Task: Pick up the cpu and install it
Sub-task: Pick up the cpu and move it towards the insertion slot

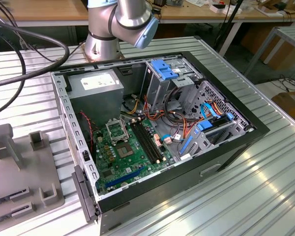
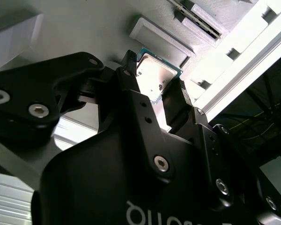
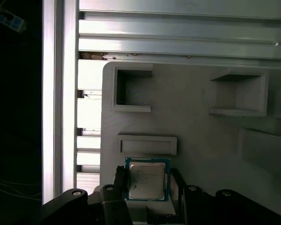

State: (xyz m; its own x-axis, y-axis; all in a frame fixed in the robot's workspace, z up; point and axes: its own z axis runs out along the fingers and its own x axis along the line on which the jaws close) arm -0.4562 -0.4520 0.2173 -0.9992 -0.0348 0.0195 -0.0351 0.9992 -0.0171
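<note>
The cpu [image 3: 147,180] is a small square chip with a silvery top and a green rim, seen between my fingers in both wrist views. My gripper [image 3: 148,183] has one black finger [image 3: 118,182] at each side edge of the chip and looks shut on it. In the second wrist view the cpu [image 2: 154,77] sits in the same gripper [image 2: 154,79], just over a pale grey fixture plate [image 3: 196,126] with raised pockets. In the exterior view the open computer case holds the green motherboard [image 1: 119,162] with its socket frame [image 1: 115,129] hinged up.
The grey fixture plate [image 1: 19,182] lies at the exterior view's left, beside the case wall [image 1: 69,123]. Inside the case are a power supply [image 1: 96,83], a blue-topped drive cage [image 1: 164,69] and loose cables [image 1: 182,123]. Thick black cables [image 1: 34,54] cross the ribbed metal table [image 1: 265,191].
</note>
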